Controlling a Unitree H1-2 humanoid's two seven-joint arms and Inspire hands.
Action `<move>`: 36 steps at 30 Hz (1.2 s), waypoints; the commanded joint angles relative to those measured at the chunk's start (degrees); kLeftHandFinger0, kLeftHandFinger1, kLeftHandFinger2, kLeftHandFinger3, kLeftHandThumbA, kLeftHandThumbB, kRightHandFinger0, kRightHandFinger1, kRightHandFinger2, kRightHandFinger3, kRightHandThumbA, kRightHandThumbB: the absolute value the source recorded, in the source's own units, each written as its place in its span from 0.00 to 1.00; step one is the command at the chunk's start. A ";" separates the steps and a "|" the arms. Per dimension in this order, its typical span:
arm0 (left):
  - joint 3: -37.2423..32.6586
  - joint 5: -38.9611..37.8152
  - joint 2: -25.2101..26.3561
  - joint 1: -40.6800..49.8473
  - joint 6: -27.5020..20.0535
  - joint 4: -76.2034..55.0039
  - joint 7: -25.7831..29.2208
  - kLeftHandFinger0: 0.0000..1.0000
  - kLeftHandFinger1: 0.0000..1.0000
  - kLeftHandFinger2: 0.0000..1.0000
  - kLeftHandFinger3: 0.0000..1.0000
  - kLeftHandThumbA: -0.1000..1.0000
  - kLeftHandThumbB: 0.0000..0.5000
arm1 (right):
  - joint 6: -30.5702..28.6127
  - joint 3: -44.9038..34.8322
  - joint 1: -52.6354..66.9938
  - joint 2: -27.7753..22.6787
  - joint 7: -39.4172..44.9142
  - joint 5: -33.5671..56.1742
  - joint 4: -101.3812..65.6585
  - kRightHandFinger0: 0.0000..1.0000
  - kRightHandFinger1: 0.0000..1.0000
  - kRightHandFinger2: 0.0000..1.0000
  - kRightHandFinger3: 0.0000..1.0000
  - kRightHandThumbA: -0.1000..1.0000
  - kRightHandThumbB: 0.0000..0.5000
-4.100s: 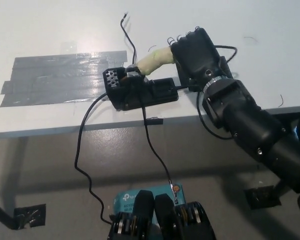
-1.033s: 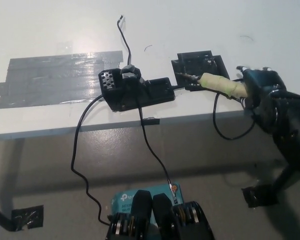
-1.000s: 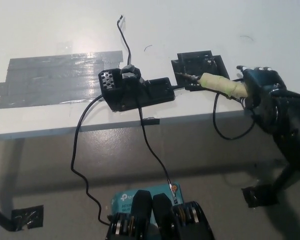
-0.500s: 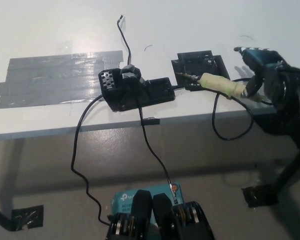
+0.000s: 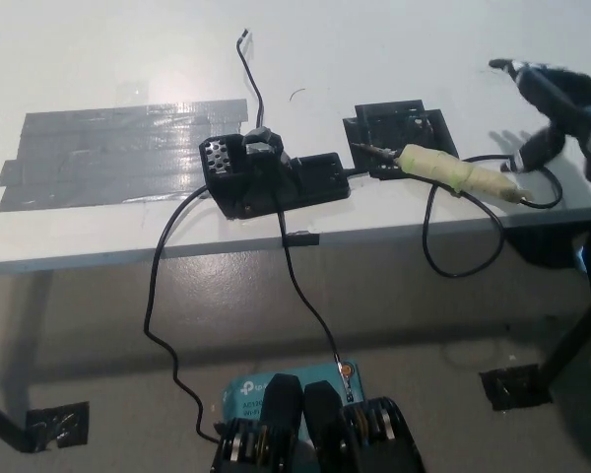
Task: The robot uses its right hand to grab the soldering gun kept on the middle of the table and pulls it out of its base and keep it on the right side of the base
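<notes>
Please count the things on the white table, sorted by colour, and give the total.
Black: 2, the base and the square pad.
Grey: 1, the tape patch.
Pale yellow: 1, the soldering gun.
Total: 4.

My hand (image 5: 561,99) is black. The iron (image 5: 453,172) I see has a pale yellow-green handle, wrapped in cream tape bands, and a dark metal tip. Its cord (image 5: 463,258) is black. The base (image 5: 276,177) is black, with a panel of small pale dots at one end. The pad (image 5: 399,133) is black too. The table (image 5: 128,39) is white, with a patch of shiny grey tape (image 5: 118,148). The box (image 5: 251,394) is teal.
</notes>
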 commanded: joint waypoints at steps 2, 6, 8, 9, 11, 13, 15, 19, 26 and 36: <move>1.02 0.45 -0.21 0.74 0.84 -1.52 0.40 0.86 0.93 1.00 1.00 0.81 0.42 | 2.32 -15.18 20.29 -4.16 0.49 11.67 -35.87 1.00 1.00 1.00 1.00 1.00 0.94; 1.58 -0.98 -0.63 0.87 0.84 -1.43 2.33 0.81 0.88 1.00 1.00 0.78 0.43 | 1.76 -20.71 31.26 0.09 -5.82 11.67 -42.90 1.00 1.00 1.00 1.00 1.00 0.74; 2.38 -2.05 -0.90 1.21 -0.06 -1.33 3.61 0.77 0.84 0.99 1.00 0.73 0.41 | 0.11 -22.34 34.99 1.71 -7.65 12.49 -43.74 1.00 1.00 1.00 1.00 1.00 0.71; 2.89 -2.21 -1.00 1.48 -1.75 -1.16 4.68 0.76 0.84 0.97 1.00 0.72 0.39 | -1.25 -23.01 37.74 2.76 -9.11 12.40 -43.83 1.00 1.00 1.00 1.00 1.00 0.70; 4.21 -2.51 -1.03 1.75 -4.27 -1.24 6.50 0.73 0.80 0.92 1.00 0.75 0.37 | -3.74 -23.84 42.87 5.30 -11.84 12.08 -43.04 1.00 1.00 1.00 1.00 1.00 0.67; 5.78 -3.32 -1.32 1.80 -5.31 -1.33 7.53 0.77 0.85 0.96 1.00 0.76 0.35 | -6.64 -25.41 48.73 10.34 -15.51 14.22 -39.82 1.00 1.00 1.00 1.00 1.00 0.67; 6.08 -3.38 -1.48 1.50 -5.81 -0.80 7.73 0.76 0.83 0.94 1.00 0.74 0.32 | -8.54 -25.94 50.02 11.73 -16.27 15.23 -38.19 1.00 1.00 1.00 1.00 1.00 0.65; 6.39 -2.68 -0.88 2.03 -6.84 -0.72 8.23 0.74 0.81 0.92 1.00 0.72 0.31 | -14.63 -24.31 53.45 16.33 -20.56 13.27 -28.03 1.00 1.00 1.00 1.00 1.00 0.61; 5.62 -2.39 -0.75 3.05 -6.45 -1.49 8.53 0.73 0.79 0.90 1.00 0.69 0.29 | -14.50 -24.79 55.43 15.50 -19.15 14.65 -20.61 1.00 1.00 1.00 1.00 0.97 0.55; 5.40 -2.81 -0.19 2.62 -5.20 -2.44 8.41 0.68 0.75 0.88 1.00 0.68 0.32 | -16.09 -17.06 54.30 8.00 -14.94 12.72 -18.37 1.00 1.00 1.00 1.00 0.90 0.40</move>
